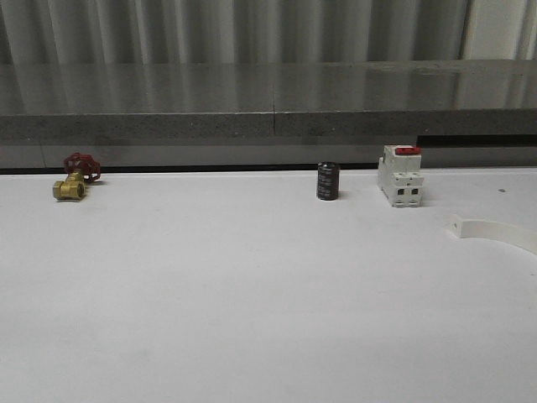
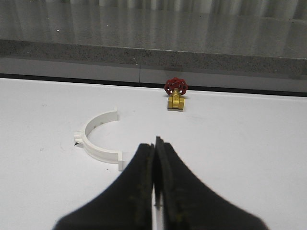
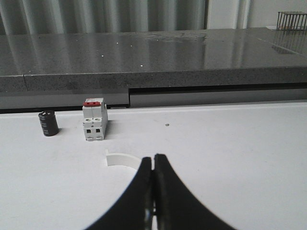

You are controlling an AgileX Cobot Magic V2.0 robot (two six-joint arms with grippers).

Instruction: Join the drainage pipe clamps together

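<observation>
One white drainage pipe clamp (image 1: 497, 232) lies on the white table at the right edge of the front view, partly cut off by the frame. The right wrist view has it (image 3: 122, 159) just beyond my right gripper (image 3: 153, 158), whose black fingers are shut with nothing between them and hide part of the half-ring. The other clamp (image 2: 98, 139) lies flat in the left wrist view, its open side turned to the right. My left gripper is shut, empty, and close to the clamp's near end tab.
A brass valve with a red handle (image 1: 74, 176) sits at the back left of the table. A black cylinder (image 1: 328, 181) and a white breaker with a red switch (image 1: 400, 175) stand at the back right. A grey ledge (image 1: 268, 126) runs behind the table.
</observation>
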